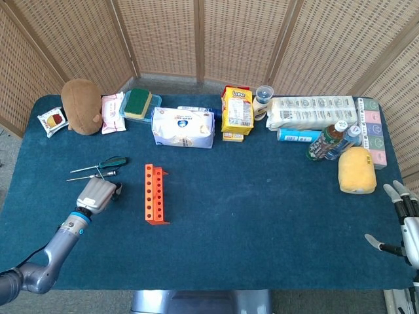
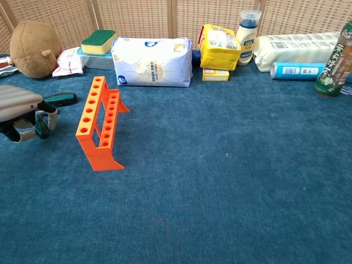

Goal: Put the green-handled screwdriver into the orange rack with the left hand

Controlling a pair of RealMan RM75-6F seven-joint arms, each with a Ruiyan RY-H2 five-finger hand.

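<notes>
Left hand point(image 1: 97, 195) low over the tabletop point(image 1: 262, 209), palm down, fingers curled under; cannot tell from either view whether anything is actually pinched. Green-handled screwdriver point(image 1: 99, 165) flat on the cloth just beyond the hand, shaft pointing away from the orange rack point(image 1: 154, 193), dark green handle nearer it. Second, thinner screwdriver point(image 1: 91, 176) between the hand and the green one, close to the fingertips. Rack just to the hand's inner side, near but apart. Right hand point(image 1: 402, 219) parked far off at the tabletop's edge, fingers spread, empty. Risks: grabbing or dragging the thin tool instead, since it sits in the approach path; thin steel shaft on felt-like blue cloth giving fingers little to get under; smooth rounded handle likely rolling if nudged. Rack is light rigid plastic, two tiers of small round holes on narrow triangular feet, so probably tips or slides if the tip misses a hole and pushes sideways. Small holes demand near-vertical shaft.
</notes>
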